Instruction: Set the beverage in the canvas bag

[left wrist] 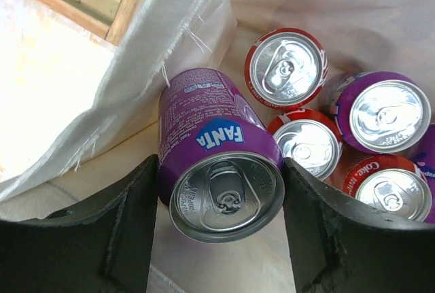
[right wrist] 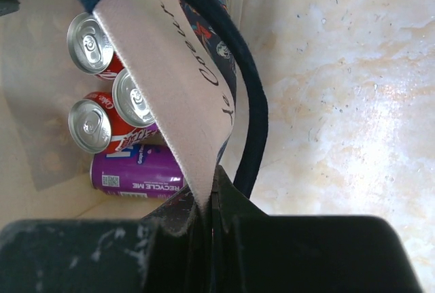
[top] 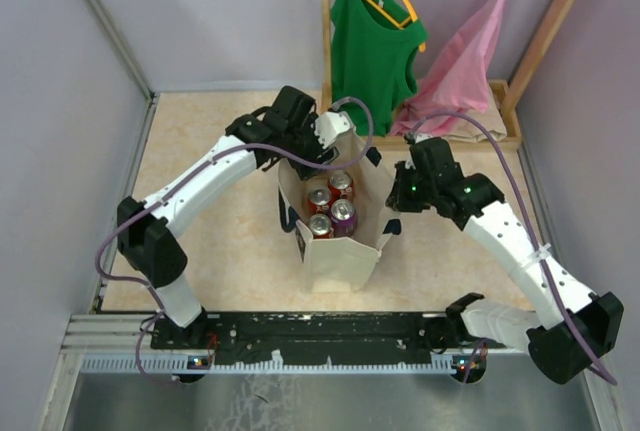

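Observation:
The beige canvas bag (top: 340, 256) stands open in the middle of the table, between the two arms. My left gripper (left wrist: 221, 232) is at the bag's far rim (top: 325, 146), shut on a purple Fanta can (left wrist: 211, 136), the beverage. The can hangs tilted inside the bag, against the canvas wall (left wrist: 170, 41). Several cans stand on the bag's floor, red ones (left wrist: 285, 69) and a purple one (left wrist: 384, 113). My right gripper (right wrist: 211, 204) is shut on the bag's right rim (right wrist: 177, 89), next to the dark navy handle (right wrist: 251, 102).
A wooden rack (top: 325, 21) stands at the back of the table with a green tank top (top: 370, 41) and a pink garment (top: 465, 56) hanging from it. Grey walls close in the left and right sides.

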